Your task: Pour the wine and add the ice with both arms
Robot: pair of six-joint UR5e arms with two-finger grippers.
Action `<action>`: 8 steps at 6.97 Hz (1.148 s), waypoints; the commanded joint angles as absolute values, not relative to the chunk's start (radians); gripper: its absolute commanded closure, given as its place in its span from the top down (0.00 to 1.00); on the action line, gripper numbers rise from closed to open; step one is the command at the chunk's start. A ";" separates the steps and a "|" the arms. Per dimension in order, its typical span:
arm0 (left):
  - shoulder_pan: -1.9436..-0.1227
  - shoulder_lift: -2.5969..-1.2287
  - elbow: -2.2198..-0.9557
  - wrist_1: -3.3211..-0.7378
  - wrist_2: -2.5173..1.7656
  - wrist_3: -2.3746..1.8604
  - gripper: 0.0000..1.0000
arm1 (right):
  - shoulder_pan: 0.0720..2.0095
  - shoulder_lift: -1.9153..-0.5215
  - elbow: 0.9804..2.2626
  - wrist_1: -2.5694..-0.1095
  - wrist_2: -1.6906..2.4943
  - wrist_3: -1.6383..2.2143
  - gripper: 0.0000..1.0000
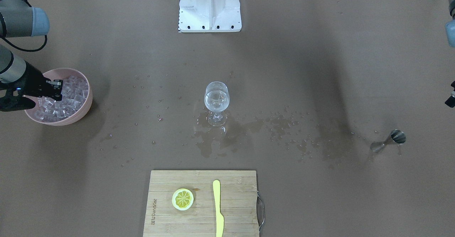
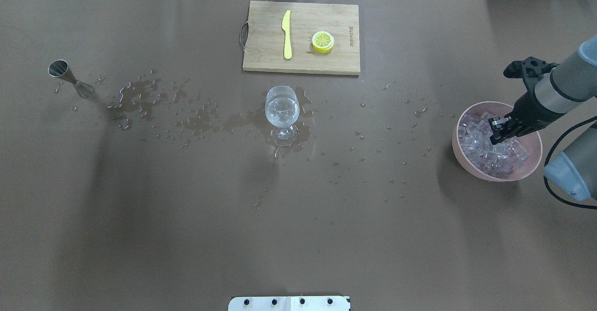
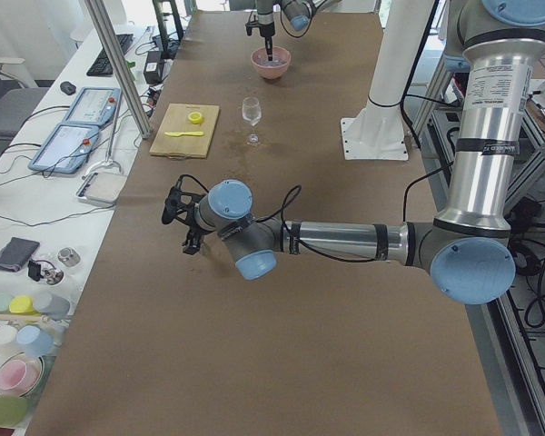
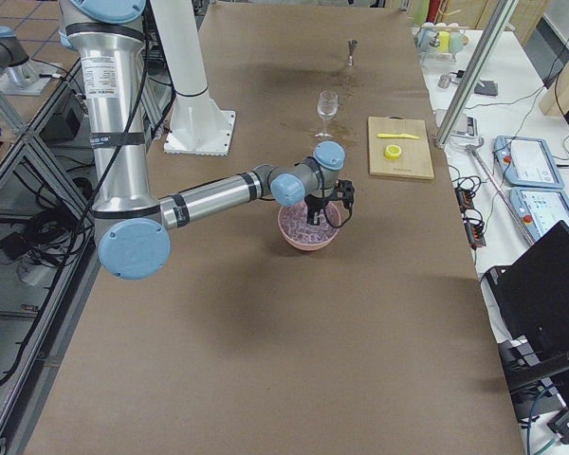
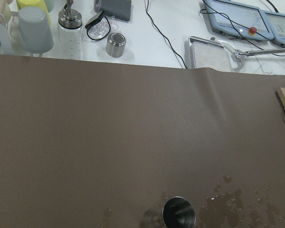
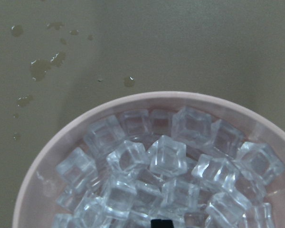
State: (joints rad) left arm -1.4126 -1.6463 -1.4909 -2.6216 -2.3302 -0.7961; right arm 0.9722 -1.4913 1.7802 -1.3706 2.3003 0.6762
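At the robot's right end of the counter (image 2: 298, 227), the right tool (image 2: 496, 133) is found inside the pink bowl (image 2: 466, 164), with its tips down among the ice (image 2: 506, 158). In the right wrist view only a dark sliver of the tool is shown at the bottom edge, above the heaped cubes. The fingers are together, but it cannot be told whether they are clamped on a cube. The step in hand is judged to be the picking of a cube. No cube is made out in the glass (image 1: 216, 103).

The glass is stood upright at the middle of the counter, well apart from the bowl, and a small amount of wine (image 2: 281, 117) is held in it. Wet patches (image 2: 140, 92) are spread around its foot and off toward the metal measuring cup (image 2: 70, 79).

One relation is judged to govern the coming move. From the bowl the glass lies toward the robot's left, along the counter's length, and its axis is vertical with the mouth upward. A cube would have to be carried sideways and let go from above the rim. The right arm is much the nearer to the ice. The left tool (image 3: 189, 243) is held by the measuring cup at the opposite end, and its fingers are apart.
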 commanded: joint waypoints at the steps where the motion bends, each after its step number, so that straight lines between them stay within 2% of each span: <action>1: -1.413 -1.644 -1.491 -2.622 -2.326 -0.796 0.98 | 0.986 -1.491 1.814 -1.379 2.312 0.676 0.16; 2: -1.411 -1.643 -1.493 -2.622 -2.324 -0.796 0.98 | 0.988 -1.499 1.819 -1.378 2.307 0.678 0.71; 3: -1.413 -1.641 -1.493 -2.622 -2.322 -0.796 0.98 | 0.988 -1.500 1.825 -1.378 2.306 0.680 0.89; 4: -1.413 -1.641 -1.493 -2.622 -2.324 -0.796 0.98 | 0.986 -1.532 1.828 -1.364 2.287 0.680 1.00; 8: -1.413 -1.638 -1.499 -2.622 -2.322 -0.796 0.98 | 0.965 -1.551 1.845 -1.364 2.275 0.692 1.00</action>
State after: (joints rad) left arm -1.4125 -1.6400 -1.4974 -2.6216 -2.3225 -0.7963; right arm 0.9784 -1.5494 1.8446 -1.3639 2.2836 0.6847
